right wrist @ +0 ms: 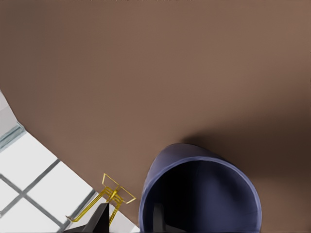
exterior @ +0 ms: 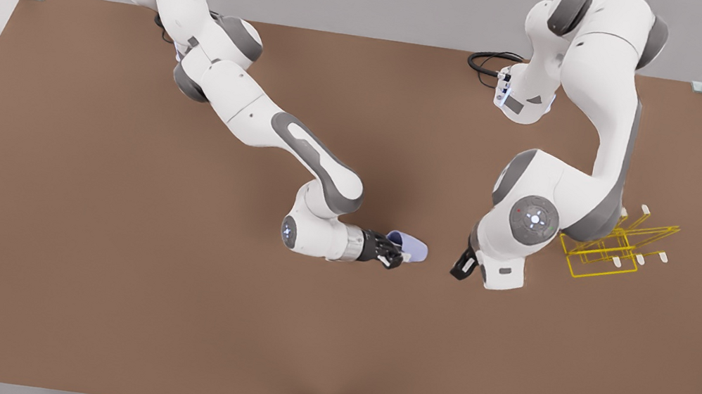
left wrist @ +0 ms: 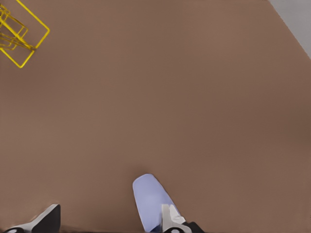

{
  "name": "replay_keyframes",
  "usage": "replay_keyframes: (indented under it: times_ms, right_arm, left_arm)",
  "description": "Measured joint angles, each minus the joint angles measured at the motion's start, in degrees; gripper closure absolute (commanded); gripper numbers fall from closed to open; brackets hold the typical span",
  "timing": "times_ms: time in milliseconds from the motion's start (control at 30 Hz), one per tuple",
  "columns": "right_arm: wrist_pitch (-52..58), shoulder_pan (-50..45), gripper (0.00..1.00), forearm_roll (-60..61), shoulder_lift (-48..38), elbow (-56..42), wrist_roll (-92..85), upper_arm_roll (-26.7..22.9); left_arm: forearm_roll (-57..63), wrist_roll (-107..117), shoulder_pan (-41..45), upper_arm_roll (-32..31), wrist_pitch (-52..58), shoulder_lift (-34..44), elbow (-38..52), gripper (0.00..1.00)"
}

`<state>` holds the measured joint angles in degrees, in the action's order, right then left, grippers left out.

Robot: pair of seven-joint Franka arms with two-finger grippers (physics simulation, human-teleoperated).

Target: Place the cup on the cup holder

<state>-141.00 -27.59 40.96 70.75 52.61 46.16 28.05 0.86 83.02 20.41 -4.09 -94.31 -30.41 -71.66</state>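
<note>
Pinching the cup (exterior: 413,246) by its rim, one finger inside, my right gripper (exterior: 396,253) holds it sideways, mouth toward my wrist, probably to suit a slanted prong of the cup holder (exterior: 601,257) well beyond my fingertips, while my left gripper (exterior: 464,266) waits between.

Cup (exterior: 412,246): plain lavender-blue. Holder (exterior: 614,245): yellow wire, white-capped prongs. Table (exterior: 99,255): plain brown. Arms (exterior: 244,108): white with grey joints.
</note>
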Motion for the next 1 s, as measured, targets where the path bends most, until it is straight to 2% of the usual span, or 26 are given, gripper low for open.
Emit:
replay_keyframes:
  times_ms: [67,133,200,267,367,500,533,600,633,667,733,800,1000]
  right_arm:
    - [-0.19,0.42,0.00,-0.14,-0.55,0.12,1.63,-0.08]
    - [-0.21,2.78,0.00,-2.50,-4.43,5.05,3.02,-0.56]
    - [0.21,7.66,0.00,-8.62,-11.17,13.94,3.59,-0.75]
    - [2.95,12.94,0.00,-19.66,-15.82,17.09,3.57,-0.81]
    - [10.92,21.39,0.00,-37.16,-25.18,17.82,2.66,-0.81]
    - [27.78,37.03,0.00,-47.74,-44.21,16.19,-2.44,-0.55]
    - [32.76,38.09,0.00,-48.67,-49.02,16.53,-4.14,-2.23]
    - [40.05,30.81,0.00,-46.14,-58.43,23.09,-7.82,-18.65]
    - [42.54,29.08,0.00,-45.04,-62.16,27.03,-9.70,-23.20]
    - [44.58,29.21,0.00,-44.19,-65.07,30.43,-11.49,-25.35]
    - [47.46,30.80,0.00,-43.03,-66.30,32.08,-14.77,-27.04]
    - [49.47,31.59,0.00,-42.37,-63.72,29.77,-17.67,-27.33]
    - [49.43,27.21,0.00,-41.05,-60.23,29.14,-24.79,-27.21]
  left_arm:
    - [0.14,7.78,1.78,-0.04,-1.73,-0.82,-0.01,0.00]
    - [0.22,14.81,2.65,-0.04,-3.06,-1.02,-0.01,0.00]
    - [0.29,21.13,3.11,-0.04,-4.07,-1.11,-0.05,0.00]
    - [0.37,26.85,3.81,-0.04,-4.89,-1.13,-0.08,0.00]
    - [0.57,34.28,6.03,-0.01,-6.32,-2.31,-0.40,0.00]
    - [0.64,42.36,8.54,-0.04,-9.96,-4.31,-0.61,0.00]
    - [0.78,44.12,8.91,-0.04,-10.65,-4.76,-0.61,0.00]
    - [1.08,47.35,9.23,0.19,-12.06,-5.20,-1.05,0.00]
    - [1.30,48.90,9.25,0.40,-12.56,-5.22,-1.64,0.00]
    - [1.50,50.53,9.22,0.57,-12.85,-5.17,-2.05,0.00]
    - [1.75,53.70,9.35,0.71,-13.24,-5.19,-2.82,0.00]
    - [1.90,56.59,9.75,0.68,-13.69,-5.47,-3.66,0.00]
    - [3.77,63.50,10.79,0.65,-16.51,-8.70,-5.65,0.00]
